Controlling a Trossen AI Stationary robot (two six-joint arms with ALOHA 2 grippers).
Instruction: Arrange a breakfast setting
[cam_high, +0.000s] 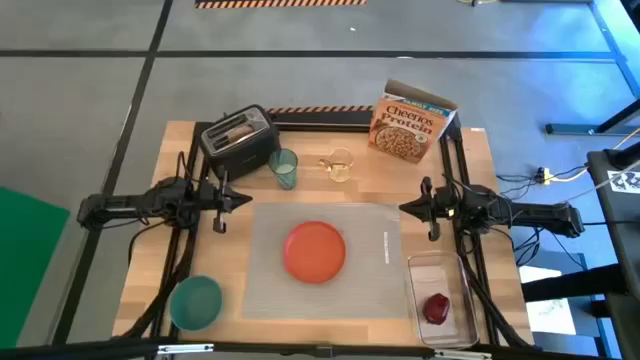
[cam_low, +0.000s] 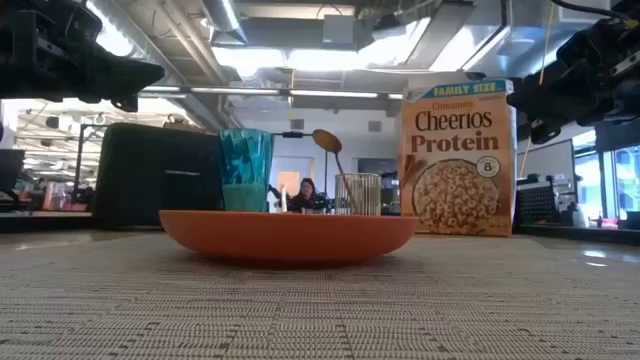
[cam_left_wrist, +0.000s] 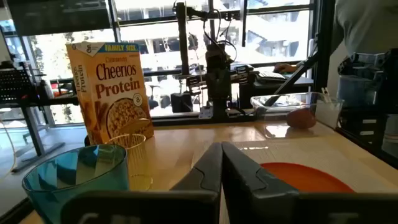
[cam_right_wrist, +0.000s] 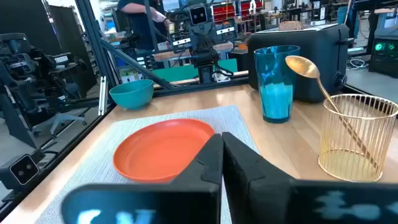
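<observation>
The round orange plate (cam_high: 315, 250) lies on the grey placemat (cam_high: 330, 290) at mid table. The teal bowl (cam_high: 196, 302) sits on the wood at the near left. The translucent teal cup (cam_high: 284, 168) stands beside the black toaster (cam_high: 238, 138), which holds toast (cam_high: 230, 129). The gold spoon (cam_right_wrist: 311, 71) stands in a ribbed amber glass (cam_high: 338, 164). The red fruit (cam_high: 436, 308) lies in the clear tray (cam_high: 440, 300). My left gripper (cam_high: 243, 199) is shut and empty above the table's left. My right gripper (cam_high: 406, 207) is shut and empty above the right.
A Cheerios box (cam_high: 410, 125) stands at the far right. Black arm frames run along both sides of the table. People and desks show in the room beyond the table.
</observation>
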